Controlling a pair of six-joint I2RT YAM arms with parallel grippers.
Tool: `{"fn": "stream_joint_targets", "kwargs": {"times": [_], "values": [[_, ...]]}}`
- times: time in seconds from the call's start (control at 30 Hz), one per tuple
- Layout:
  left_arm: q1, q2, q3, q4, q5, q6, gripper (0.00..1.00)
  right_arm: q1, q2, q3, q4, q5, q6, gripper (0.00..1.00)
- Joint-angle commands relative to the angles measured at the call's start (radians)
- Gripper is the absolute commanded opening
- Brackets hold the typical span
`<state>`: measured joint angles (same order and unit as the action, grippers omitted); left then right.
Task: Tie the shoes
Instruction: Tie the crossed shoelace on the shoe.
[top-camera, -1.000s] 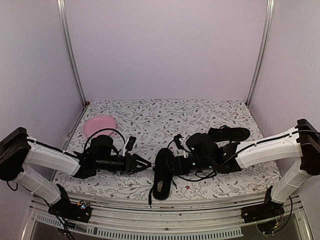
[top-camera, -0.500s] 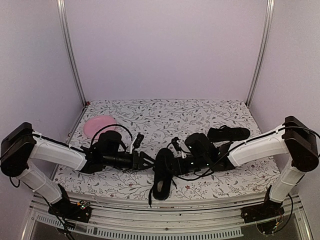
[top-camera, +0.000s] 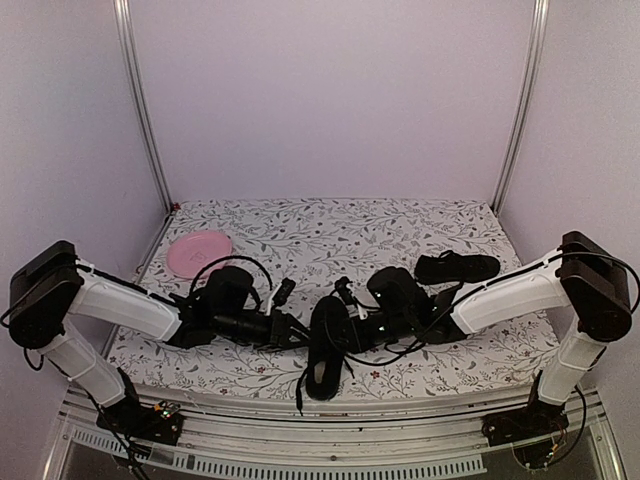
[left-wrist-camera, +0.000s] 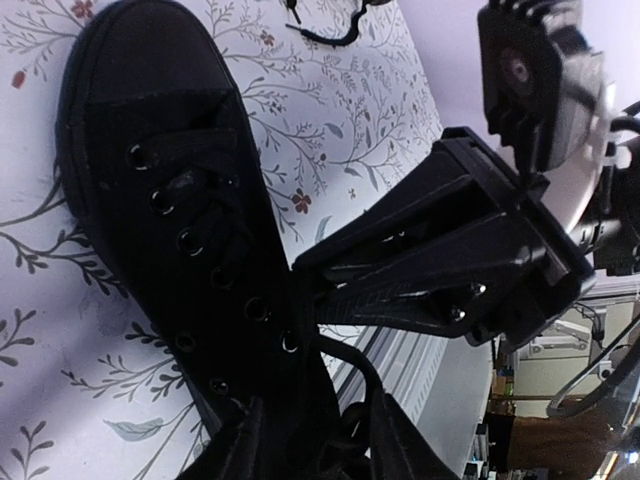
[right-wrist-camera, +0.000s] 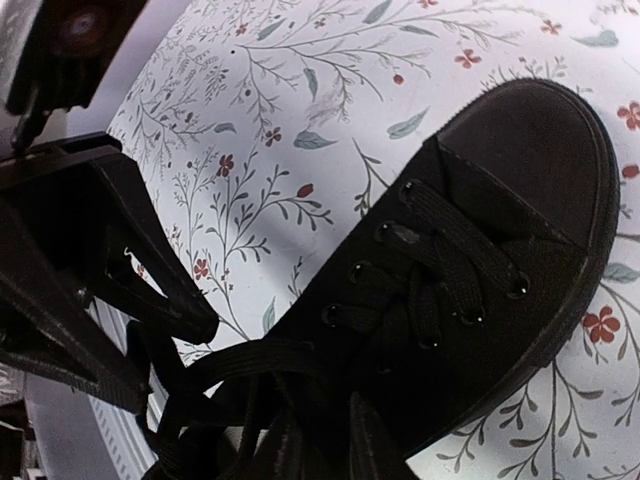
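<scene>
Since 1 second ago, the left gripper (top-camera: 293, 333) and right gripper (top-camera: 347, 328) have been brought against 1 shoe (top-camera: 324, 358) lying between them, jaws narrowed over its laces (right-wrist-camera: 240, 365); whether a lace is clamped cannot be told. Lace pickup is judged begun. The 2nd shoe (top-camera: 457, 267) lies beyond the right gripper. Floral tablecloth (top-camera: 300, 225); lilac walls (top-camera: 330, 100).

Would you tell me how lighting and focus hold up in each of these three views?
Top external view: soft, even violet light, no glare, yet the near shoe, left gripper and right gripper merge into one black mass. Left wrist view: toe sharp, its own fingers blurred. Right wrist view: toe crisp, laces sunk in shadow.
</scene>
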<state>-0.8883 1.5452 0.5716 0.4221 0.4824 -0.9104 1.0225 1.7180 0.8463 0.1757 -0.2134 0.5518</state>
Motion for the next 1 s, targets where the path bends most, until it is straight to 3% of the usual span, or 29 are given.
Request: {"fn": "stream_joint_targets", "kwargs": {"times": [0.0,0.53,0.8,0.97], "values": [[-0.019,0.005,0.022,-0.048,-0.01,0.016,0.33,0.005,-0.019,-0.003,0.024,-0.02,-0.017,0.13],[-0.037,0.043,0.062,-0.06,-0.019,0.043,0.21,0.052,0.002,0.04,-0.051,0.004,-0.045,0.06],[-0.037,0.067,0.083,-0.046,-0.022,0.057,0.01,0.061,0.016,0.075,-0.102,0.022,-0.062,0.06],[-0.038,0.059,0.089,-0.05,-0.038,0.067,0.0,0.068,0.025,0.092,-0.127,0.03,-0.07,0.06]]}}
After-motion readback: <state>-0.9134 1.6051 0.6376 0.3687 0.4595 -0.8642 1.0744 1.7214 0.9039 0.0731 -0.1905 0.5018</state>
